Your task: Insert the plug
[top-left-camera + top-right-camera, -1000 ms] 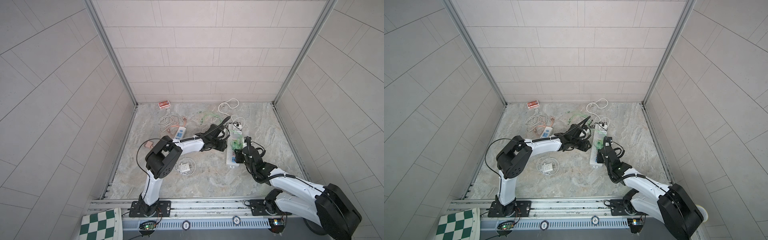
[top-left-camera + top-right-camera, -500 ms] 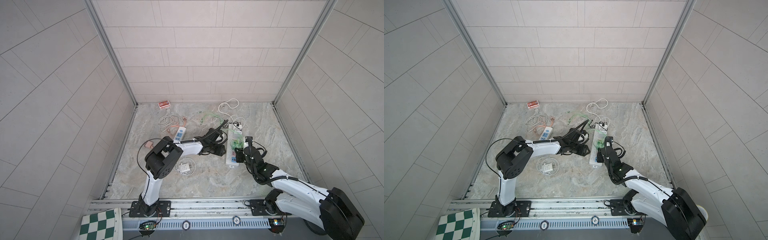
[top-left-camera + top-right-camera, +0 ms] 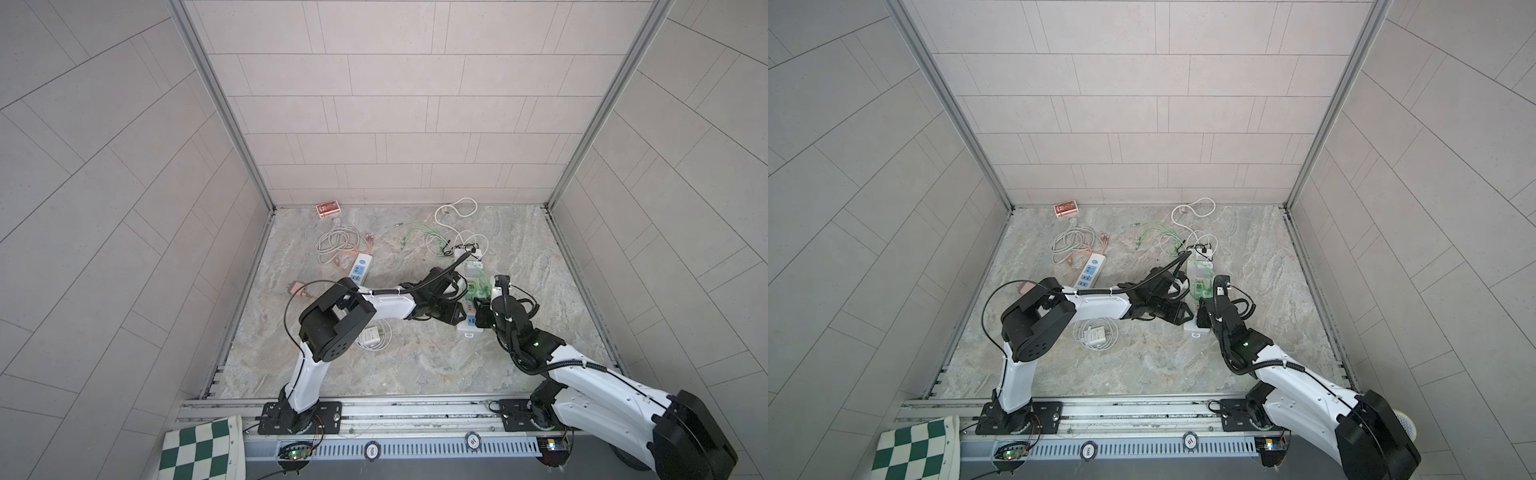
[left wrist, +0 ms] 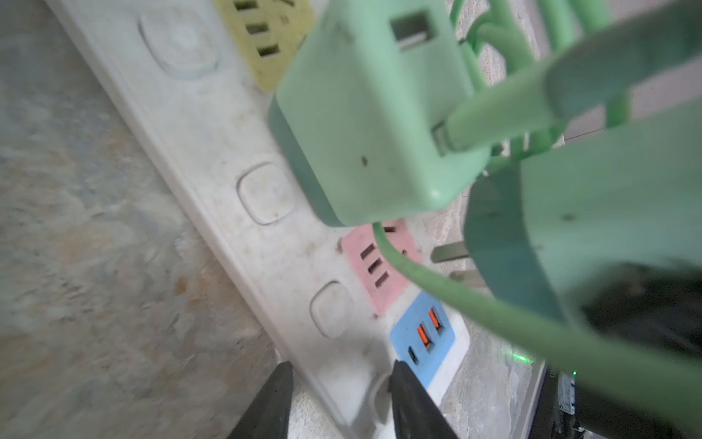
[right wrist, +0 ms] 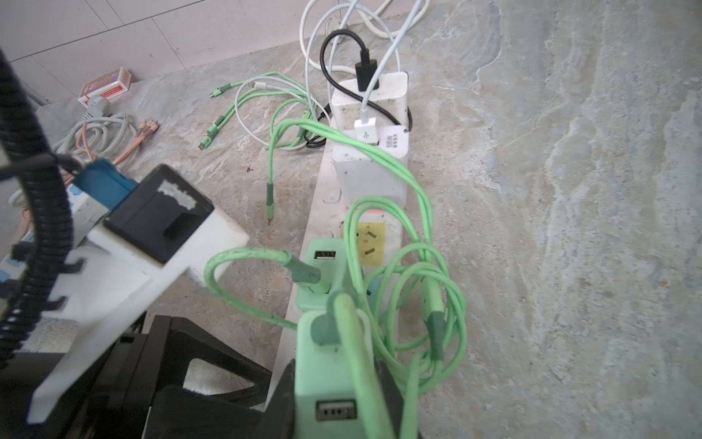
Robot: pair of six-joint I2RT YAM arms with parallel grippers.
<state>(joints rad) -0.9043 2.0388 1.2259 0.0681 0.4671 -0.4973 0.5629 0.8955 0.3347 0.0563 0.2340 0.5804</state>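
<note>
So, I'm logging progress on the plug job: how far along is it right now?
Done: the first green charger looks seated in the power strip. In hand: the right fingers hold a second green charger, prongs bare near the pink socket; left fingers straddle the strip's end. Left: push it in.

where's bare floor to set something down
Free: floor between white power strip and right wall rail; floor between coiled charger and base rail. Crowded: cables at back left, and the strip, where the right gripper holds a green charger.
</note>
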